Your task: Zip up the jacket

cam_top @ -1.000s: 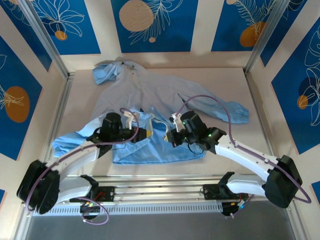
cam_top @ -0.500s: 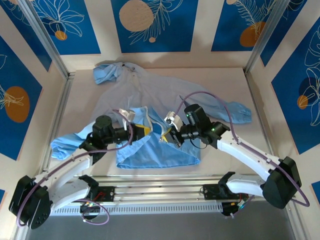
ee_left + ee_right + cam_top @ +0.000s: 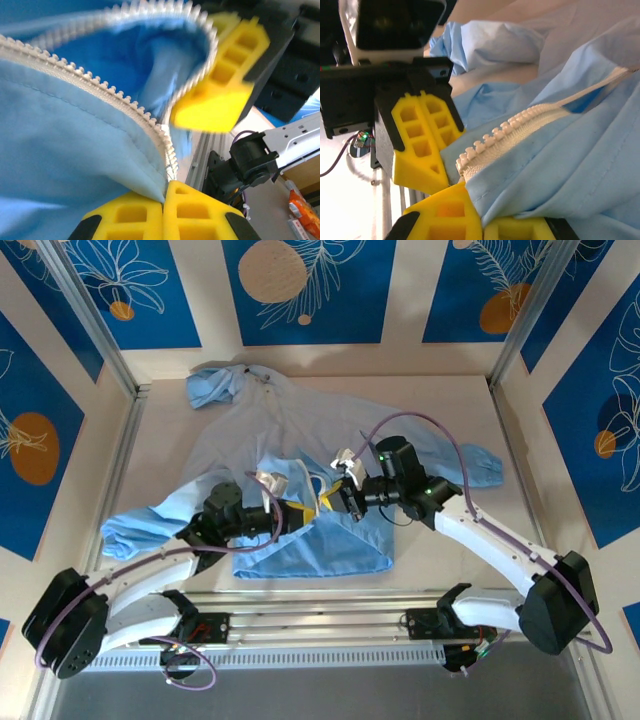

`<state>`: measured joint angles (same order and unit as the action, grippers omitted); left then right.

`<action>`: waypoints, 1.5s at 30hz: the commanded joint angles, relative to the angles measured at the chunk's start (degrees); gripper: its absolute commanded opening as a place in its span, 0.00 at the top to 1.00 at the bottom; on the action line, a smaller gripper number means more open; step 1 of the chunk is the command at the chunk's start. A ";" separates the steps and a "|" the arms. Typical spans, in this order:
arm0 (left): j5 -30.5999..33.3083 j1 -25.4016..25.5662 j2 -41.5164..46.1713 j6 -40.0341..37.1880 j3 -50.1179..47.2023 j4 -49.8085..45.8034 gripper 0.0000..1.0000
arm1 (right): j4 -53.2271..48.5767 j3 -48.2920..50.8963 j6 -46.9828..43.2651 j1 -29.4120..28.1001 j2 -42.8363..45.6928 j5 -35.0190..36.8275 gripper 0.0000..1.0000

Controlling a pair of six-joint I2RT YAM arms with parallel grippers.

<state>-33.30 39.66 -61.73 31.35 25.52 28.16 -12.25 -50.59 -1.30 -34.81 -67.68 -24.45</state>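
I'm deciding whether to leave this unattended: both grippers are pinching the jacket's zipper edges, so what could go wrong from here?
The left gripper pinches only the tip of the jacket edge, where the zipper teeth end; a pull might slip it free.
The right gripper sits very near the left one; aligning the ends could knock their pads together.
The two rows of teeth curve apart, so they may mate crooked.

Thin matt cloth jacket (image 3: 300, 425) — pale plastic zipper (image 3: 520, 122)

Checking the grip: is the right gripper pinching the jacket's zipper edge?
Yes, the right gripper is shut on the jacket's toothed zipper edge.
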 commanded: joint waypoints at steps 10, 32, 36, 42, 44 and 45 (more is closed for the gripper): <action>2.50 -0.73 5.08 -1.13 -0.16 1.39 1.00 | -4.48 -1.65 -8.96 2.10 0.72 -9.94 1.00; 1.75 -0.92 4.33 -1.22 0.87 3.09 1.00 | -4.71 -3.92 -10.10 0.49 -2.34 -11.79 1.00; 1.75 -0.91 4.48 -0.53 -0.05 3.37 1.00 | -4.47 -4.04 -9.83 0.36 -2.40 -9.42 1.00; 1.01 -0.91 2.70 2.08 -2.46 7.03 1.00 | -6.21 -4.93 -10.30 0.27 -2.91 -6.02 1.00; 1.03 -0.92 2.50 2.25 -2.75 7.30 1.00 | -5.99 -4.92 -9.98 0.27 -2.97 -5.20 1.00; 1.01 -0.94 2.58 2.17 -2.75 7.15 1.00 | -5.74 -4.74 -9.84 0.27 -2.93 -5.02 1.00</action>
<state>-30.61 39.11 -59.09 32.67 23.29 31.55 -17.65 -53.60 -10.22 -34.17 -70.70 -29.98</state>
